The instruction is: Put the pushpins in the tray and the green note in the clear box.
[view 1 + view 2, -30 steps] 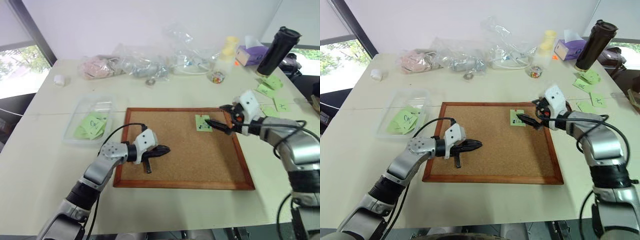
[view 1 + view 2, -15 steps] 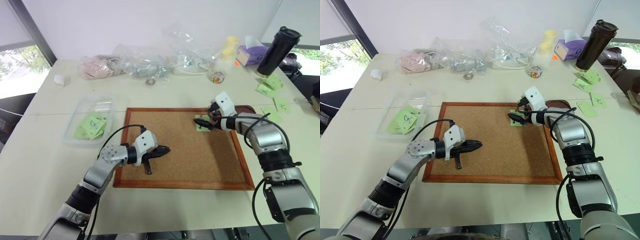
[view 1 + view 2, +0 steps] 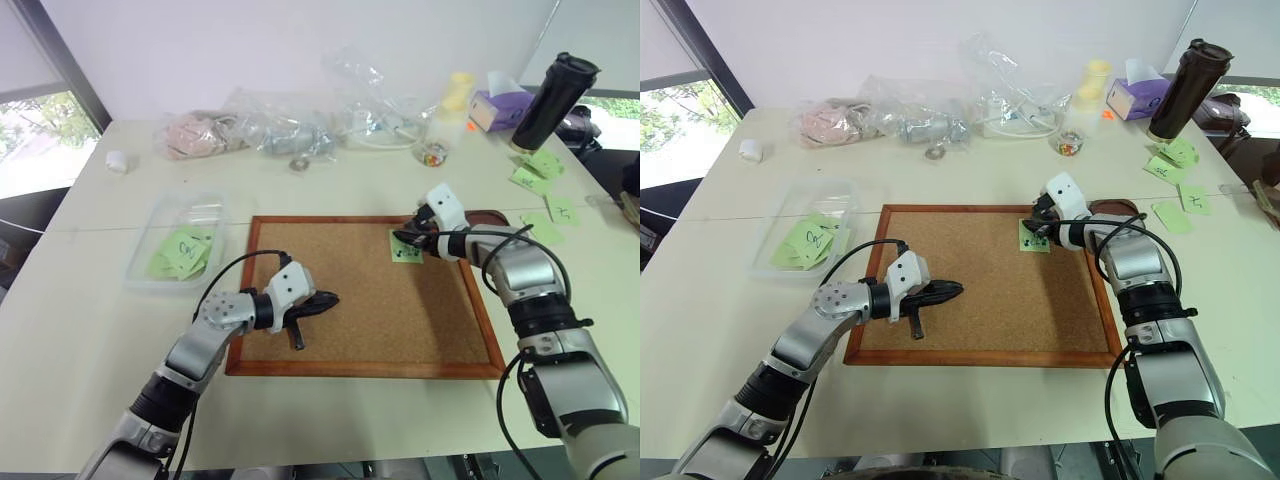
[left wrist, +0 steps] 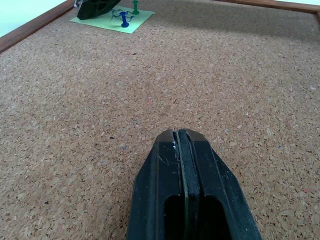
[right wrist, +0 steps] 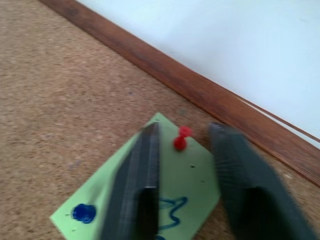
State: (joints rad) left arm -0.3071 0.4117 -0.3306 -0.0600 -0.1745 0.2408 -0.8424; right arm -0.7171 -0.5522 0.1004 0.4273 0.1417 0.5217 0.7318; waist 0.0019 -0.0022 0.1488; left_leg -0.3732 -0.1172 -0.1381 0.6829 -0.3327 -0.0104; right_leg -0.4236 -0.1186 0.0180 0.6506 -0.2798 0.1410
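Observation:
The green note (image 3: 406, 248) is pinned near the far right corner of the cork board (image 3: 360, 310). A red pushpin (image 5: 181, 138) stands in its corner and a blue pushpin (image 5: 82, 212) in another. My right gripper (image 5: 185, 129) is down on the note, open a little, one finger on each side of the red pushpin without touching it. The dark brown tray (image 3: 1118, 208) lies just past the board's right edge, partly hidden by that wrist. My left gripper (image 3: 325, 299) is shut and empty over the board's left part. The clear box (image 3: 215, 205) at the left holds green notes.
Clear plastic bags (image 3: 280, 125) lie along the table's far side, with a small jar (image 3: 434, 153) and a purple tissue box (image 3: 500, 105). A black tumbler (image 3: 555, 100) stands far right above several loose green notes (image 3: 540, 170). A white object (image 3: 118, 160) sits far left.
My right gripper moved left and down onto the note's corner, and its fingers narrowed around the red pushpin. The left arm kept still.

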